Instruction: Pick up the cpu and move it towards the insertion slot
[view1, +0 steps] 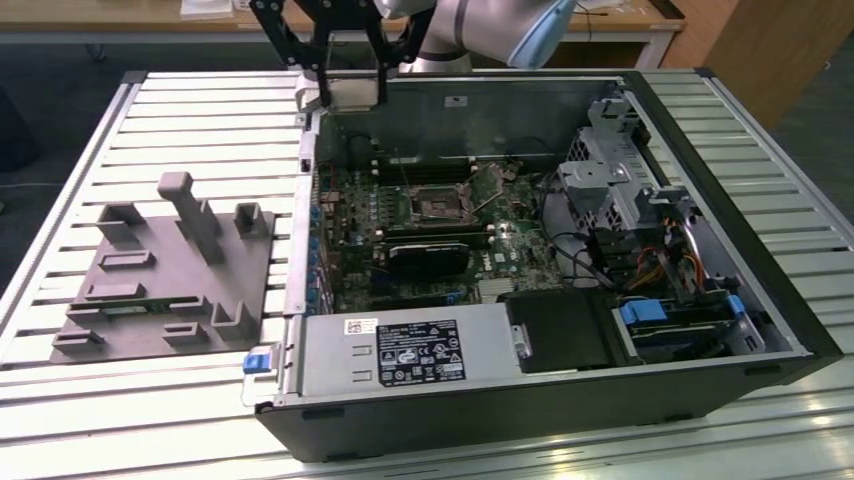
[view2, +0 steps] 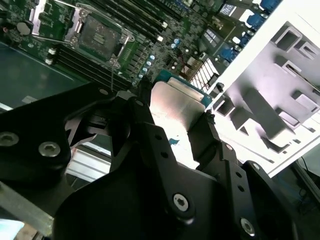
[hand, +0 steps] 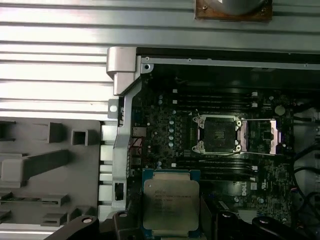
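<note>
The cpu (view1: 350, 90), a small square chip with a silver-white top, hangs in the air with my gripper (view1: 347, 96) shut on two of its opposite edges. In the exterior view it is above the far rim of the open computer case, toward that view's left. The insertion slot (view1: 434, 205) is the open socket on the green motherboard, with its metal frame flipped up. In both wrist views the cpu (hand: 171, 202) (view2: 172, 107) sits between the black fingers (hand: 220, 220) (view2: 142, 107). The socket (hand: 217, 134) (view2: 100, 35) lies a short way beyond it, apart from the chip.
The open case (view1: 747, 300) lies on a slatted metal table (view1: 200, 110). A grey fixture (view1: 160, 270) with posts stands on the exterior view's left of the case. Inside the case are a power supply (view1: 400, 350), a drive cage (view1: 614, 180) and cables (view1: 654, 265).
</note>
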